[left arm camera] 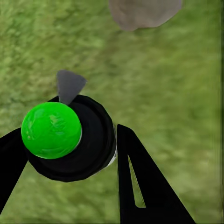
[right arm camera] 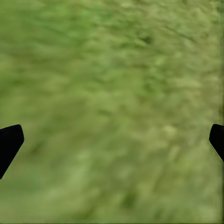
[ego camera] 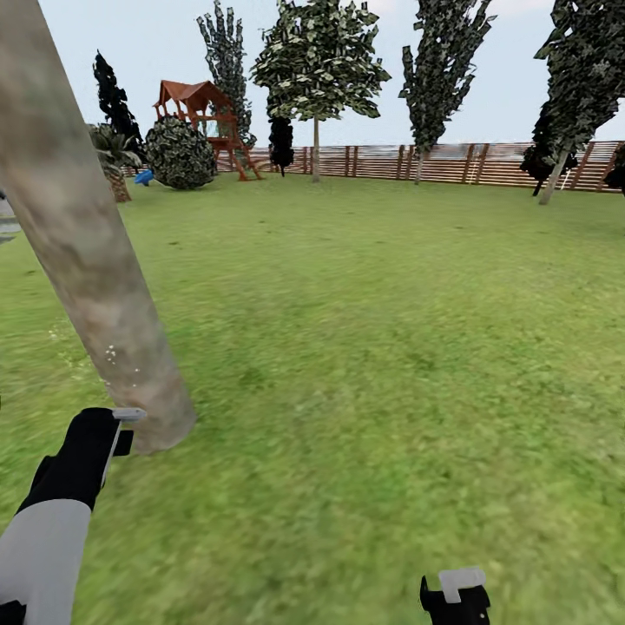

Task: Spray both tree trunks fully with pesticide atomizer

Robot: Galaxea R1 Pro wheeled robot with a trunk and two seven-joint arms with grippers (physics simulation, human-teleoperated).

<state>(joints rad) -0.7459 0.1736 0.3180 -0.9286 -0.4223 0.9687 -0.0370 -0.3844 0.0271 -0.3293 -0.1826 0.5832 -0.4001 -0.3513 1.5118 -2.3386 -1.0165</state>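
Left hand (left arm camera: 70, 149) grips green-capped black atomizer (left arm camera: 65, 137) beside speckled trunk (ego camera: 95, 260).

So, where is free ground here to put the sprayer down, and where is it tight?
The lawn is bare between the near tree trunk and the far fence, and under the open right gripper. It is tight at the trunk's foot, where the left gripper holds the atomizer. The far left corner is crowded too, with a playset and a round bush.
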